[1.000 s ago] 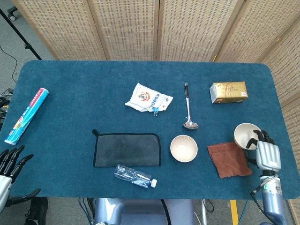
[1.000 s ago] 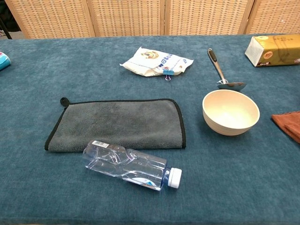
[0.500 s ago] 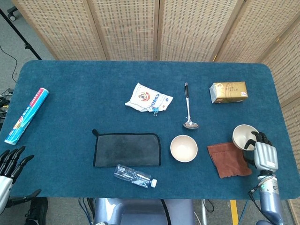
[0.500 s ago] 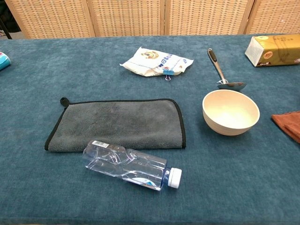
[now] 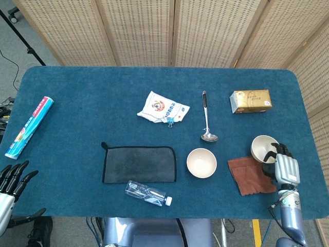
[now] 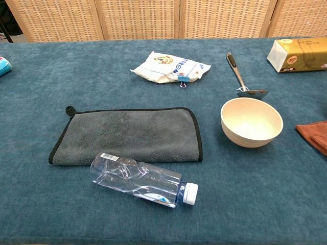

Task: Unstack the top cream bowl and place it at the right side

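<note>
Right hand [image 5: 281, 163] grips tilted cream bowl [image 5: 263, 147] at right side, just beyond brown cloth [image 5: 251, 175]. Level bowl, lower onto bare table [image 5: 77, 118], then release. Left hand [image 5: 13, 177] open, idle, near-left edge.

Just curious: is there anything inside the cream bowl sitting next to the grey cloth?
The bowl looks empty: only its bare cream inside shows in both views. The near inner wall is hidden behind the rim in the chest view.

Two cream bowls [image 5: 201, 162] [image 5: 263, 147], two cloths [image 5: 139, 163] [image 5: 250, 174], one ladle [image 5: 206, 119], one bottle [image 5: 147, 193].
</note>
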`<control>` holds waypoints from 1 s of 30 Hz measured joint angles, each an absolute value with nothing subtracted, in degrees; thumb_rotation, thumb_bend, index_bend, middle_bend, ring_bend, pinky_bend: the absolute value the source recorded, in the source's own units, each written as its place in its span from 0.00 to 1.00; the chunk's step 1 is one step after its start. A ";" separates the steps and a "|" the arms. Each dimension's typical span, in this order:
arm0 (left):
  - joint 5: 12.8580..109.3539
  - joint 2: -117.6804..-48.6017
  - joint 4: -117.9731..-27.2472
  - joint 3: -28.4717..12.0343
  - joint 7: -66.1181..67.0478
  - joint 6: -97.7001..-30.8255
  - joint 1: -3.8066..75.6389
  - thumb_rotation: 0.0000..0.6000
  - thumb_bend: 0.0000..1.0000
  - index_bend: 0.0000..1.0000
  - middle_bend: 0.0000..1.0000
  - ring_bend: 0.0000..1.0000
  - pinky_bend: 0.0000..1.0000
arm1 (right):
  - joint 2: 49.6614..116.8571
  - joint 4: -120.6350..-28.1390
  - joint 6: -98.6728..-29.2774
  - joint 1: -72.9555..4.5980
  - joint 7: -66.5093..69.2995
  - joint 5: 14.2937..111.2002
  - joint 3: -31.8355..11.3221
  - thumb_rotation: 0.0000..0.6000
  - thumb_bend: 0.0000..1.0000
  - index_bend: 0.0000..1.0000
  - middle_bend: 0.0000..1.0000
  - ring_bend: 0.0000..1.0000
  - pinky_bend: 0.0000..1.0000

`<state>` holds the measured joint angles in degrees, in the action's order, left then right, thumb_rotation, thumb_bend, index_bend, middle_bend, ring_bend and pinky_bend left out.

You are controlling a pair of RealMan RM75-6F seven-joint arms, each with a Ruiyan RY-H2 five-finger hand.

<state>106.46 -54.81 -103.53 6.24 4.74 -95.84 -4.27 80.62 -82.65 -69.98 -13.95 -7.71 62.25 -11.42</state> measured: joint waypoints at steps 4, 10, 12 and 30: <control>106.51 -54.81 -103.49 6.26 4.72 -95.86 -4.26 0.72 0.00 0.17 0.00 0.00 0.00 | 81.57 -81.77 -69.34 -14.62 -7.94 61.89 -11.70 1.00 0.51 0.66 0.18 0.10 0.21; 106.36 -54.77 -103.44 6.17 4.55 -95.95 -4.24 0.72 0.00 0.17 0.00 0.00 0.00 | 82.41 -80.59 -68.55 -15.25 -7.94 60.97 -12.31 1.00 0.47 0.66 0.18 0.10 0.21; 106.32 -54.77 -103.41 6.16 4.57 -95.90 -4.21 0.72 0.00 0.17 0.00 0.00 0.00 | 82.57 -80.33 -68.51 -15.26 -7.90 60.85 -12.33 1.00 0.46 0.65 0.17 0.10 0.21; 106.50 -54.85 -103.49 6.28 4.80 -95.79 -4.18 0.72 0.00 0.17 0.00 0.00 0.00 | 81.56 -80.79 -68.05 -14.57 -7.14 59.82 -12.29 1.00 0.42 0.24 0.02 0.05 0.21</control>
<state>106.50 -54.85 -103.49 6.28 4.80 -95.79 -4.18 81.56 -80.79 -68.05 -14.57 -7.14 59.82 -12.29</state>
